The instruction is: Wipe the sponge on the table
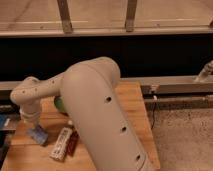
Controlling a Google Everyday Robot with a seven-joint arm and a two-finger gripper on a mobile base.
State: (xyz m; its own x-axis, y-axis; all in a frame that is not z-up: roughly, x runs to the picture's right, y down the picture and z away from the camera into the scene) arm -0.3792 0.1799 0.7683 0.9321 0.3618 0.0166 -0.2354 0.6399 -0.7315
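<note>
We see the small blue-grey soft rectangular sponge tilted at the arm's end over the light-brown wooden plank worktop, close to its edge at the left of the view. It sits right under the pincer. We cannot tell whether the pincer is clenched on it. The bulky pale arm hides most of a green bowl. A white labelled packet lies beside a dark block. Behind the worktop runs a dark wall band, and speckled floor lies to the right.
</note>
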